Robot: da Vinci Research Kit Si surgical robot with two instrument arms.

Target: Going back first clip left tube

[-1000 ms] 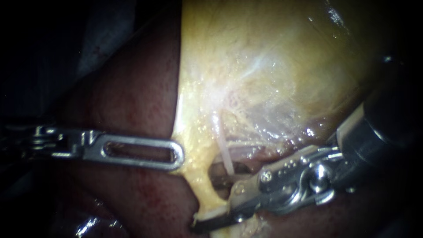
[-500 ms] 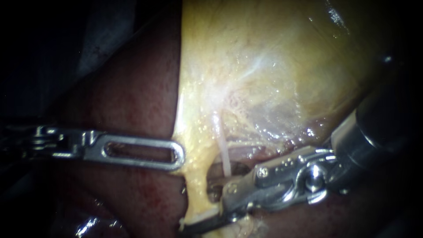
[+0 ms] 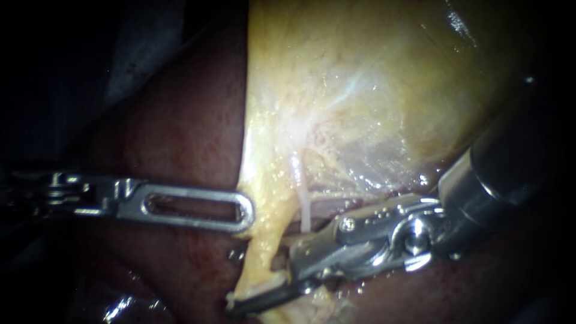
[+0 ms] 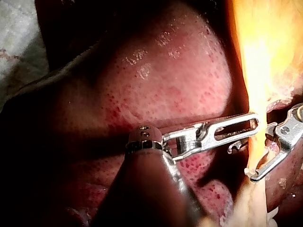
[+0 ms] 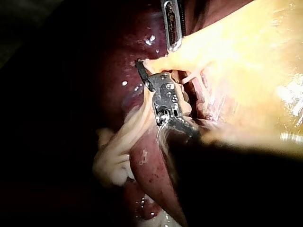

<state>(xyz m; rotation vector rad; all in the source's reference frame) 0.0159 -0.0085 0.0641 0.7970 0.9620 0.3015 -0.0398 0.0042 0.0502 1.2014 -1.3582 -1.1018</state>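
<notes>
Half a second on, reaches further across with the right instrument (image 3: 252, 297), parted jaws straddling the left tube (image 3: 261, 246), tips now beyond it; keeps the left instrument (image 3: 246, 213) unmoved beside the gallbladder (image 3: 372, 90) edge, grip untellable; suggests lining up, not yet clipping.

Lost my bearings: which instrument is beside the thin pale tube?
The right instrument, from the right, just below the tube; the left instrument ends at the gallbladder.

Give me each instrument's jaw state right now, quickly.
Left slotted silver instrument: cannot be told; its tip meets the yellow tissue strand.
Right hinged silver instrument: open, a narrow gap showing beside that strand.
</notes>
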